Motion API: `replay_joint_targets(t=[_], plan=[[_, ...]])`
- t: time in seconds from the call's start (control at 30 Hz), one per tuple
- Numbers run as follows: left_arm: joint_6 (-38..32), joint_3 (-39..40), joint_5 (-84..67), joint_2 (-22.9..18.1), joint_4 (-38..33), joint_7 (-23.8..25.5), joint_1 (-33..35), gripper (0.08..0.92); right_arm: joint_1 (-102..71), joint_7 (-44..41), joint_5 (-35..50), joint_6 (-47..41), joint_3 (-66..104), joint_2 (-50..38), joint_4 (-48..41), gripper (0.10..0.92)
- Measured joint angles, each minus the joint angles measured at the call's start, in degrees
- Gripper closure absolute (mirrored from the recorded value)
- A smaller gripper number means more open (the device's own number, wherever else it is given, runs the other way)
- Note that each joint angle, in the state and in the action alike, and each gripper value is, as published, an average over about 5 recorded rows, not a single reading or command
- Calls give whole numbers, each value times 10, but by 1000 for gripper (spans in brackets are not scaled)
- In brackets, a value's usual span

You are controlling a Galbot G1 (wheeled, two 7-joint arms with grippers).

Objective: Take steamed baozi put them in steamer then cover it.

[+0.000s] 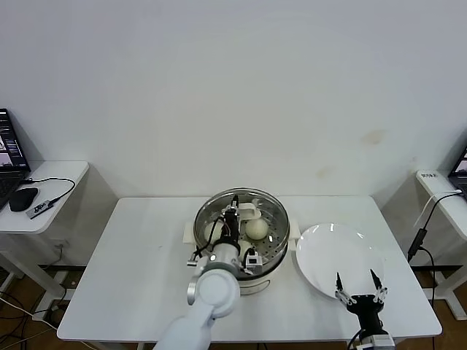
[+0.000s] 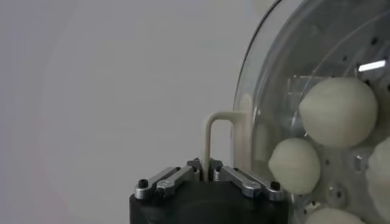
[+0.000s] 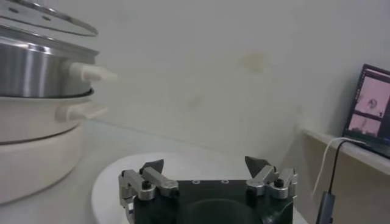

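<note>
The steamer (image 1: pixel 279 232) stands mid-table, shiny steel on a cream base (image 3: pixel 33 146). Cream-white baozi (image 1: pixel 256 229) lie on its perforated tray; the left wrist view shows several (image 2: pixel 338 112) through the glass. The cover (image 2: pixel 286 61), clear glass with a metal rim (image 3: pixel 55 18), sits over the pot, slightly tilted. My left gripper (image 2: pixel 205 167) is shut on the cover's cream handle (image 2: pixel 218 129), above the pot's middle (image 1: pixel 235 211). Open and holding nothing, my right gripper (image 1: pixel 356 281) hangs at the near edge of the white plate (image 1: pixel 328 248), its fingertips (image 3: pixel 153 165) spread wide.
The flat white plate (image 3: pixel 109 182) lies right of the steamer with nothing on it. A side table at the left (image 1: pixel 44 211) carries a laptop, a mouse and a cable. Another at the right (image 1: pixel 445 197) has a laptop with a hanging cable.
</note>
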Motion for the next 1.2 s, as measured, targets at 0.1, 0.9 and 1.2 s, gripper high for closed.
replay_joint_targets(t=[0.1,0.9,1.2], plan=[[-2,0,9,-3,5,0,3,851,0,0,0,1,0,0,-1,203],[-14,-5,35,-19,20,-4,12,812,0,1,-1,3,-3,-2,-5,203],[-21,-2,35,-11,-1,-5,25,560,-2,0,-4,4,-4,-1,-4,203]])
